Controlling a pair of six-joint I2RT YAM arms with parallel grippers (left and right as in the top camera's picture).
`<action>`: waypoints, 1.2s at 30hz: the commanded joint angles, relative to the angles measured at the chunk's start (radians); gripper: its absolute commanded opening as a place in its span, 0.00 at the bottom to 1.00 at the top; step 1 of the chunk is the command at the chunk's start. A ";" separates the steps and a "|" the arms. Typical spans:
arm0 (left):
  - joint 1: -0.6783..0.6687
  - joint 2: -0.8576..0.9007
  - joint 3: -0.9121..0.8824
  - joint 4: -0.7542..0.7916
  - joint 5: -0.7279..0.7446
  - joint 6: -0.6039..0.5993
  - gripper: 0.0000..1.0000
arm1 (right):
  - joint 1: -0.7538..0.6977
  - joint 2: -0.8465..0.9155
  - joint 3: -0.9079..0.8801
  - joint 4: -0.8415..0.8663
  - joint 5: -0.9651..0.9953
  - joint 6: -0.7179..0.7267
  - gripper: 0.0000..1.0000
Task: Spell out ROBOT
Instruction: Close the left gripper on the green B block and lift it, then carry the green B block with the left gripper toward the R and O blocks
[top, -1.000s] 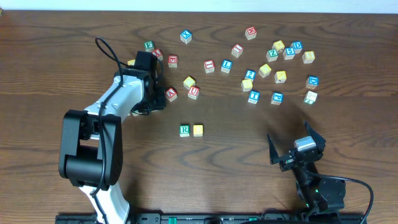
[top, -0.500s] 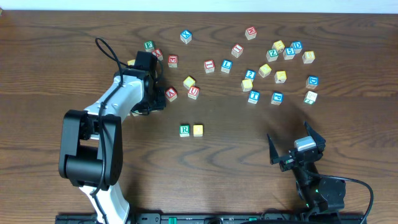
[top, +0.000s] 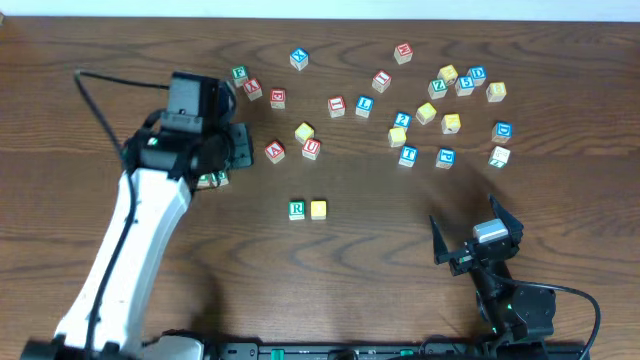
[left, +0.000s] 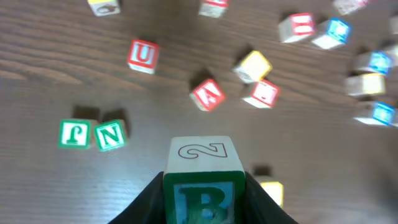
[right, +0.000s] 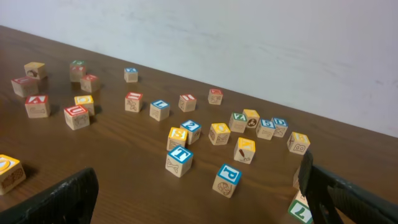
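Note:
My left gripper (left: 202, 208) is shut on a wooden block with a green B (left: 203, 186) on its face and a 2 on top, held above the table. In the overhead view this gripper (top: 232, 150) is left of a red A block (top: 275, 151) and hides the B block. A green R block (top: 297, 209) and a yellow block (top: 318, 209) sit side by side at mid-table. A blue T block (top: 407, 155) lies among the scattered blocks and shows in the right wrist view (right: 179, 160). My right gripper (top: 475, 238) is open and empty (right: 199, 199) near the front edge.
Several letter blocks are scattered across the far half of the table, such as a red U (top: 311, 148) and a blue P (right: 227, 180). Green J (left: 78, 134) and N (left: 111, 135) blocks lie by the left arm (top: 130, 240).
The left arm has swung leftwards away from the red A block and lifted, with the B block in its jaws. The right arm has not moved.

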 joint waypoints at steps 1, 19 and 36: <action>-0.002 -0.064 0.014 -0.040 0.109 0.008 0.26 | -0.008 -0.006 -0.001 -0.004 -0.002 0.011 0.99; -0.423 0.104 0.014 0.060 0.079 -0.038 0.26 | -0.008 -0.006 -0.001 -0.004 -0.002 0.011 0.99; -0.563 0.389 0.012 0.153 -0.100 -0.158 0.22 | -0.008 -0.006 -0.001 -0.004 -0.002 0.011 0.99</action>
